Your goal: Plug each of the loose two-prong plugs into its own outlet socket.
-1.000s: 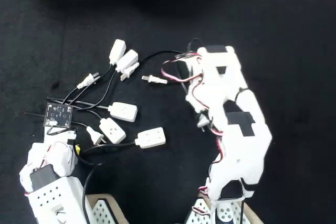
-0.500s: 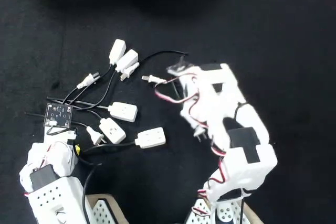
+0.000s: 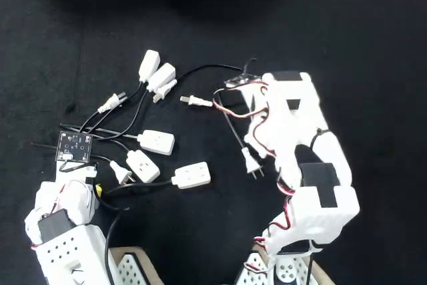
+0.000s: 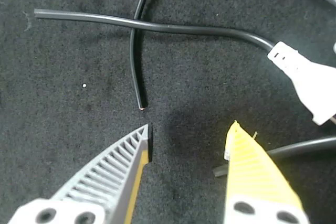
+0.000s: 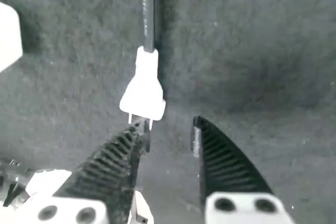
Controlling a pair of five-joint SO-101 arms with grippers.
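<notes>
Your right end effector (image 5: 169,129) hangs spread apart just beside a white plug (image 5: 143,90); your left end effector (image 4: 190,129), well apart from that plug, is spread too.

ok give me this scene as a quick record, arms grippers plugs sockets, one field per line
table: covered in black cloth
sockets: white outlet sockets on black cables, left of centre
loose plugs: mid-table plug lying unplugged; another plug beside the right arm
left gripper: open, empty, over the cloth; white plug off to one side
right gripper: open; two-prong plug just ahead, prongs near one fingertip, not gripped
</notes>
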